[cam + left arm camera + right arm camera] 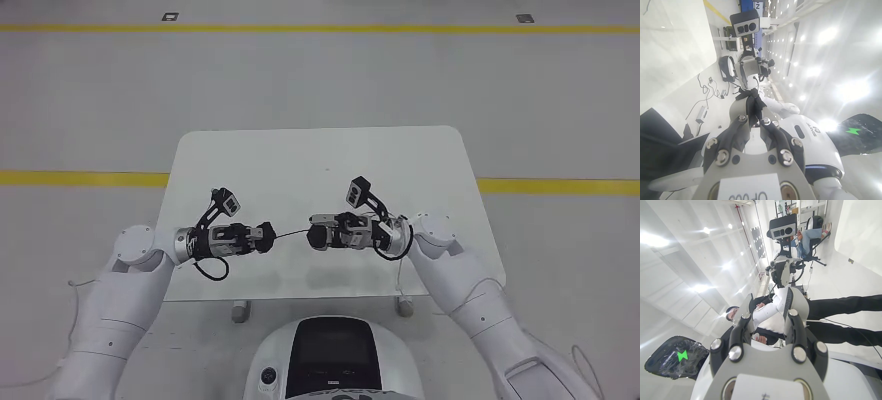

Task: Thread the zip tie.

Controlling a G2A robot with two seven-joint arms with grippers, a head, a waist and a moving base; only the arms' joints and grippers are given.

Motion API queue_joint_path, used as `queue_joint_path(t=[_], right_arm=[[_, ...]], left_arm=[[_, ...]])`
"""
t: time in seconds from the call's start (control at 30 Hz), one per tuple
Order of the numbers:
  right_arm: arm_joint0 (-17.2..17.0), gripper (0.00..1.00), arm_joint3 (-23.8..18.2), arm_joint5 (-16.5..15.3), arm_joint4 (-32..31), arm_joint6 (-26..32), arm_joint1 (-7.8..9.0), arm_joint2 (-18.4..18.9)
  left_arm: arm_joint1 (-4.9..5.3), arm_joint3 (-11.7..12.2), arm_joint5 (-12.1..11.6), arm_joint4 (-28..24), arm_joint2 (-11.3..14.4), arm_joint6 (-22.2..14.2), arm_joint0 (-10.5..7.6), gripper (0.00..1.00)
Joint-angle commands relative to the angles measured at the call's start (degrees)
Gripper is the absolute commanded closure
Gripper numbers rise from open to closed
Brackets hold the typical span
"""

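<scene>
Closest to me, over the near edge of the tabletop (300,160), both my arms are up in the air with their tips pointing at each other. My left end effector (262,236) is over the near left part of the tabletop. It is squeezed tight on the black zip tie (290,233). That makes the tie stick out straight like a little stick, so it does not flop. I think this makes the free end easy to aim.

My right end effector (318,222) hangs over the near middle of the tabletop, facing the tie's free end. Its fingers (789,302) are spread apart with a gap between them. The tie's end comes right up to them, but I cannot tell if it touches. I think they are open so they can catch the tie.

The whole tie is up off the tabletop, between my two end effectors. I see no loop, so I think the threading is not done yet.

Past the tabletop's far edge, a yellow line (300,27) runs along the floor.
</scene>
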Motion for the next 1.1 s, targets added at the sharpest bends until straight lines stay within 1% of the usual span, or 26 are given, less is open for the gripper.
queue_joint_path(t=[0.0,0.33,0.5,0.8,0.87,1.07], right_arm=[[-0.1,0.68,-0.3,0.0,0.0,-0.2,0.08,0.0],[-0.3,0.80,-1.2,0.4,-0.7,-0.4,0.58,0.0],[-0.6,0.81,-1.8,0.6,-0.8,-0.5,0.87,0.2],[-1.0,0.88,-2.7,0.9,-1.0,-0.6,1.32,0.2],[-1.1,0.91,-2.9,1.0,-1.0,-0.6,1.41,0.2],[-1.3,0.93,-3.4,1.3,-1.0,-0.9,1.61,0.0]], left_arm=[[0.00,0.0,0.0,0.0,0.0,0.0,0.00,1.00],[0.00,0.0,0.0,0.0,0.0,0.0,0.00,1.00],[0.00,0.0,0.0,0.0,0.0,0.0,0.00,1.00],[0.00,0.0,0.0,0.0,0.0,0.0,0.00,1.00],[0.00,0.0,0.0,0.0,0.0,0.0,0.00,1.00],[0.00,0.0,0.0,0.0,0.0,0.0,0.00,1.00]])
